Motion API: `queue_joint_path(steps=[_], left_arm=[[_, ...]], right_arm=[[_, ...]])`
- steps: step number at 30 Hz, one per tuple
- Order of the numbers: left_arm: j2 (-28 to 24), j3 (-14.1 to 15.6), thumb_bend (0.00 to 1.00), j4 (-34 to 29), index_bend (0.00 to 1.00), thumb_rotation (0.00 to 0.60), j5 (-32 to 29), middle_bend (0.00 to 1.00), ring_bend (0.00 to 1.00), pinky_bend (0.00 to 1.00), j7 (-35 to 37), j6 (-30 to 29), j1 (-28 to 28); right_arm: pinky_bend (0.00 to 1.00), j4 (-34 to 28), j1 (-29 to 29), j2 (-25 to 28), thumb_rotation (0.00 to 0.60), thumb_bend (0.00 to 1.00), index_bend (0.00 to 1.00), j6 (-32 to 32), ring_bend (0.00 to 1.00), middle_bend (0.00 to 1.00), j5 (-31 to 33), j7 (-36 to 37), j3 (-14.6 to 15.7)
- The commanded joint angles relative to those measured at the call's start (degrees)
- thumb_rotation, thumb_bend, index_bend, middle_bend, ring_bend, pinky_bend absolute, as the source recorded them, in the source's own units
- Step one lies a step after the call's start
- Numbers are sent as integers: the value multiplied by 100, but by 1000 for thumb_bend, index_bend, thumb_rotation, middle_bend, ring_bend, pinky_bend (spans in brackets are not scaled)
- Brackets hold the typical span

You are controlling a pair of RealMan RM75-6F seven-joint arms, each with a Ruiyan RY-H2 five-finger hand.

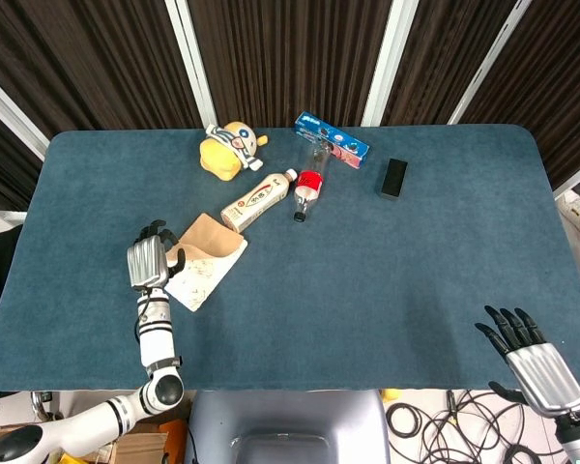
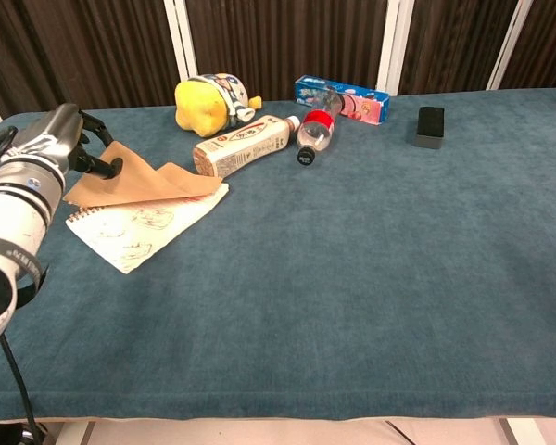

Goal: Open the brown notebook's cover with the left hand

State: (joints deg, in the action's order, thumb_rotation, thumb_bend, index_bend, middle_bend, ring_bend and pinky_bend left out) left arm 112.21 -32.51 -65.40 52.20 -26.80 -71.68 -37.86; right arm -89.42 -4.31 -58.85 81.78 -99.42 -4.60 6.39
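Brown notebook [image 2: 139,218] at left of frame, cover [image 2: 134,176] pinched and raised by left hand [image 2: 60,139], sketched page exposed. Cover judged roughly half open; folding flat remains. Right hand [image 1: 532,362] idle, fingers spread, lower right.

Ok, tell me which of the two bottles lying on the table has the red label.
The clear bottle, lying beside the blue box. A red band wraps its middle and its cap is dark. The other, the beige bottle next to it, has a white cap and no red band.
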Motion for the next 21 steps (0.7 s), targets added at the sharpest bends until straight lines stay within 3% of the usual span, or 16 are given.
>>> queue_joint_path(steps=[1,21], left_arm=[[39,-109,489,235,695,600,-154,255,226,381,137,104,-128],[-34,-374,493,1185,702,600,-815,258,226,381,326,244,-312]], right_arm=[[21,-11,-8,7,600,0,179,-15,0,0,17,3,-8],[22,-41,-25,14,600,0,179,-78,0,0,22,-44,11]])
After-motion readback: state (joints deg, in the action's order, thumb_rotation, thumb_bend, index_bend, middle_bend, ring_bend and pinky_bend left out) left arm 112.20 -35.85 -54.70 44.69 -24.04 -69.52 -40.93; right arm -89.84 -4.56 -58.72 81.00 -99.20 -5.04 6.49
